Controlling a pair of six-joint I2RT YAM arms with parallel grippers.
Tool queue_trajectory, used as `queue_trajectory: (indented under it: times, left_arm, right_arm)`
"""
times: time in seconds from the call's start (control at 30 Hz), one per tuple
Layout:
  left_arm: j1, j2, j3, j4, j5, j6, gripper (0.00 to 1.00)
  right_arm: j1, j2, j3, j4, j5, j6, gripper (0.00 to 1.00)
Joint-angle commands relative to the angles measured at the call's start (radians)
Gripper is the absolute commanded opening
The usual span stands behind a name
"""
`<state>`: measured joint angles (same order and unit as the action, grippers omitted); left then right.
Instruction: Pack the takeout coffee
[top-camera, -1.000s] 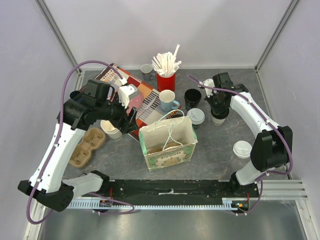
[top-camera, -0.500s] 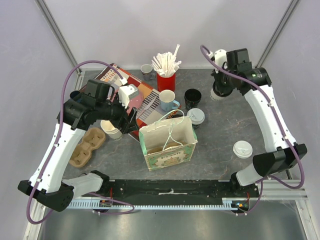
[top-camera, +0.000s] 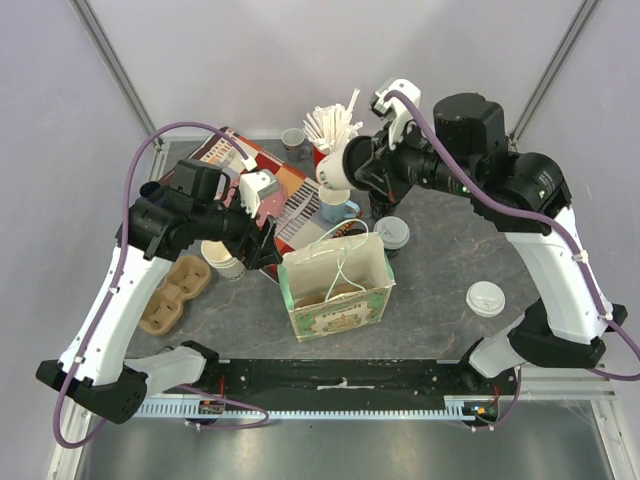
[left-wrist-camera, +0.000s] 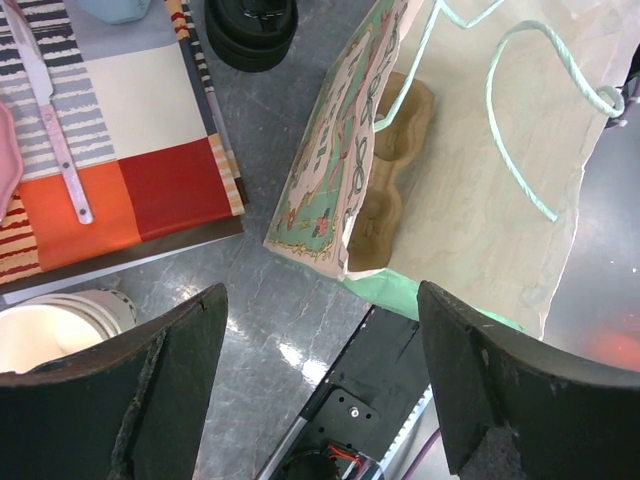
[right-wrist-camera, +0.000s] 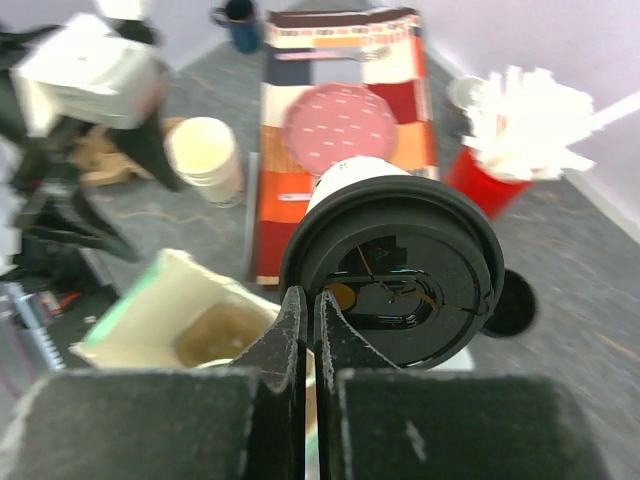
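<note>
My right gripper (top-camera: 350, 165) is shut on the rim of a paper cup with a black lid (right-wrist-camera: 390, 265), its fingers (right-wrist-camera: 290, 320) pinching the lid's edge. The cup (top-camera: 333, 165) hangs tilted in the air behind the open paper bag (top-camera: 335, 285), over the blue mug. A second lidded paper cup (top-camera: 392, 232) stands just right of the bag's back corner. My left gripper (top-camera: 262, 240) is open and empty beside the bag's left side; its wrist view (left-wrist-camera: 322, 290) shows a cardboard cup carrier (left-wrist-camera: 385, 150) lying inside the bag (left-wrist-camera: 480, 200).
A light-blue mug (top-camera: 335, 207), a black mug (top-camera: 385, 195) and a red cup of straws (top-camera: 332, 150) stand behind the bag. An open paper cup (top-camera: 222, 258) and a second carrier (top-camera: 175, 292) sit to the left. A loose white lid (top-camera: 485, 298) lies at the right.
My right arm has lifted the black-lidded cup from the back right of the table and swung it left to above the mugs behind the bag. The left arm has not moved.
</note>
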<state>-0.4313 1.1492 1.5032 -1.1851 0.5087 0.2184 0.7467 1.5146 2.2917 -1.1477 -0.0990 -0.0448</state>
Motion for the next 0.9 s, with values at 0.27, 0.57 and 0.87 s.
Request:
queue_trajectory:
  times: [0.27,0.57,0.87]
  left_arm:
    - [0.005,0.012,-0.040,0.048,0.102,-0.042,0.76]
    - [0.005,0.032,-0.049,0.053,0.117,-0.044,0.67]
    - [-0.006,0.035,-0.072,0.058,0.163,-0.065,0.73]
  right_arm:
    - [0.313,-0.020,-0.060,0.079,-0.070,0.184,0.00]
    - [0.332,-0.044,-0.077,-0.049,-0.031,0.160,0.00]
    - [0.335,-0.076,-0.196,-0.124,-0.059,0.088,0.00]
